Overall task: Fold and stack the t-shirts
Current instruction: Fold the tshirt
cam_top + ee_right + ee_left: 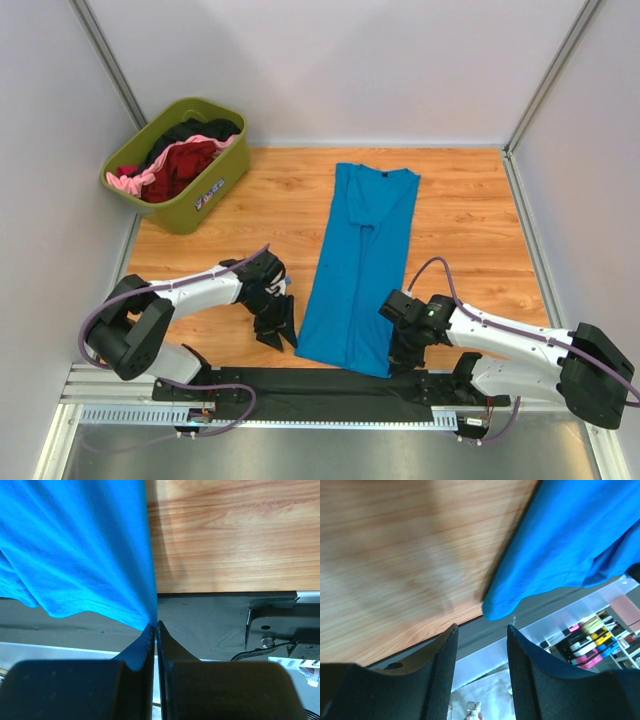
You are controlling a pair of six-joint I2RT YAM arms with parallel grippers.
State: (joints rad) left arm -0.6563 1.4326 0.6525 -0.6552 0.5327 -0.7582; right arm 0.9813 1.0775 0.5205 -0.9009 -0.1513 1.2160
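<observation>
Two arms sit low at the near end of your blue shirt [362,265], one at each side of its hem. The shirt lies on the table [470,230] as a long, narrow strip. Its sides are folded in, with the collar at the far end and the hem near you. It runs slightly aslant, the collar further right than the hem.

Your right gripper [156,627] has its fingers pressed together on the shirt's right edge, close to the near corner. In the right wrist view the cloth is pinched between the tips and rises from them in a taut fold. That corner sits over the black strip [330,385] along the table's near edge.

Your left gripper [481,630] has its fingers apart with nothing between them. It sits just left of the shirt's near left corner. In the left wrist view that corner lies ahead of the tips and a little to one side, not touching them.

Your olive tub [222,190] stands at the far left of the table, well apart from the blue shirt. It holds a loose heap of other shirts. A dark red one [185,165] lies in the middle, a pink one [140,182] spills toward the left rim, and a black one [200,130] sits at the far side.
</observation>
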